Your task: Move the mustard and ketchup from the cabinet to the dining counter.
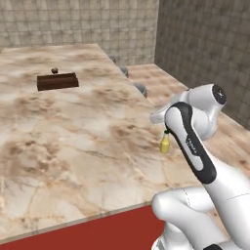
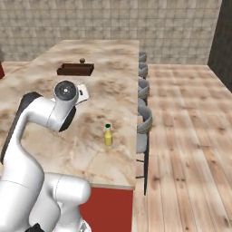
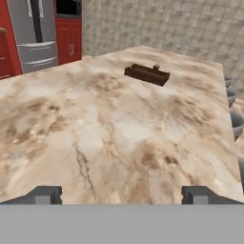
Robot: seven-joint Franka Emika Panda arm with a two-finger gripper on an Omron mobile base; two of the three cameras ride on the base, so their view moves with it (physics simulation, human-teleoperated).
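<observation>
Your small yellow green-capped mustard bottle (image 2: 108,135) stands upright on the marbled beige desk (image 2: 104,68); tool (image 3: 122,194) spread wide, empty.

Grey-beige tiled walls (image 2: 136,22) enclose a room with a light wooden plank floor (image 2: 186,131), grey stools (image 2: 144,124) in a row, and a steel fridge (image 3: 35,33).

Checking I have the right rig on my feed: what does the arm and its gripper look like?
The arm is glossy white with rounded, tubular links. A black band runs along the forearm link, with small pale lettering too fine to read, and a round dark grey cap marks the joint above it. The gripper has two small, blocky dark grey fingertips. No loose cables show.
</observation>
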